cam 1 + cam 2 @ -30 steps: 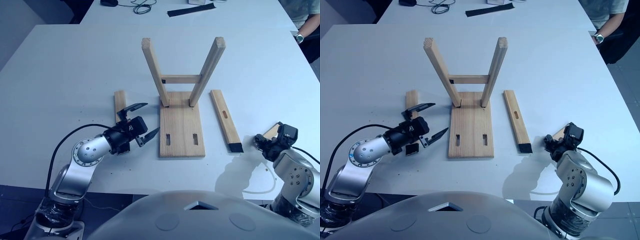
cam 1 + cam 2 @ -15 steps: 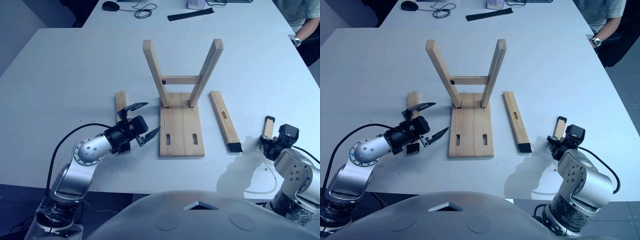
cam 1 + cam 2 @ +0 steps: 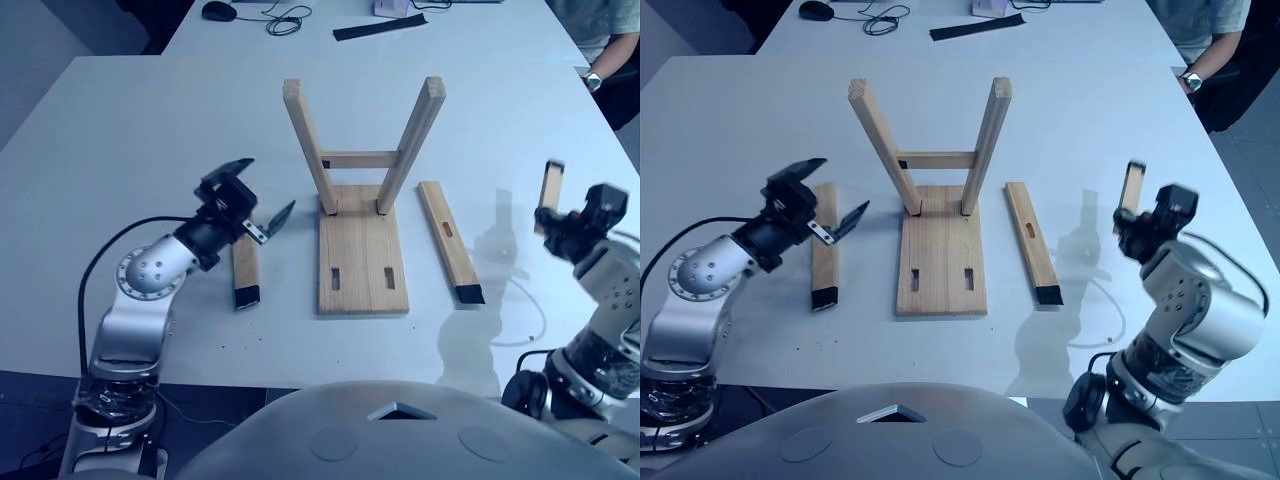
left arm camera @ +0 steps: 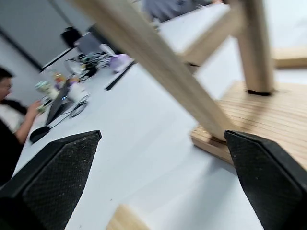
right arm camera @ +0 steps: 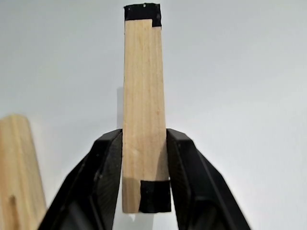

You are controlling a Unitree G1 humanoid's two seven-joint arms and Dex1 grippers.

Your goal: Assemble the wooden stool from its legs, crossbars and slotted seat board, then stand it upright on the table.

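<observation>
Crossbar clamped upright in right jaws above desk; left jaws spread wide over loose leg beside seat board

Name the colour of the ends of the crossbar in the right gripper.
The crossbar is black at both ends, pale wood between; clearest in right wrist view.

seat board between left leg and right leg, all flat on table
</observation>
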